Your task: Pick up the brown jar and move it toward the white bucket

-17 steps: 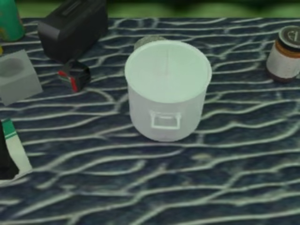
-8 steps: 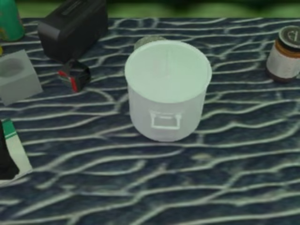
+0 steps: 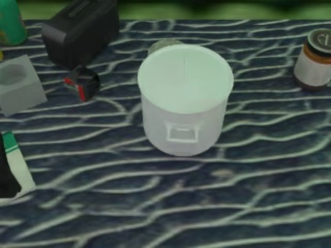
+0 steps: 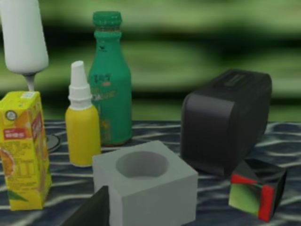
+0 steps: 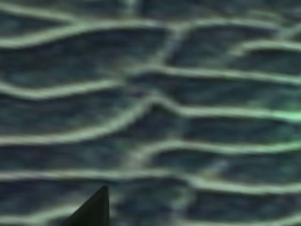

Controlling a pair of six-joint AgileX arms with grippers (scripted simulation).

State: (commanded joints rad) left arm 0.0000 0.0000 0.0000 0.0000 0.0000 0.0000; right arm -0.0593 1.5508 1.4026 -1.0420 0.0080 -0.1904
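Note:
The brown jar (image 3: 315,58) stands upright at the far right of the table, with a dark lid, an orange band and a white label. The white bucket (image 3: 155,129) stands in the middle, its raised tab facing the near edge, well apart from the jar. Only the dark tip of my left gripper appears in the top view, at the left edge. The left wrist view shows only one dark fingertip (image 4: 96,207) of my left gripper, beside a grey block, with nothing held. The right wrist view shows one dark fingertip (image 5: 94,209) of my right gripper over bare patterned cloth. Neither wrist view shows the jar or the bucket.
At the left stand a grey block with a round hollow (image 3: 18,82), a black box (image 3: 77,28), a red and green cube (image 3: 83,82) and a green bottle (image 3: 10,23). A yellow spray bottle (image 4: 82,122) and a juice carton (image 4: 21,150) stand beyond the block.

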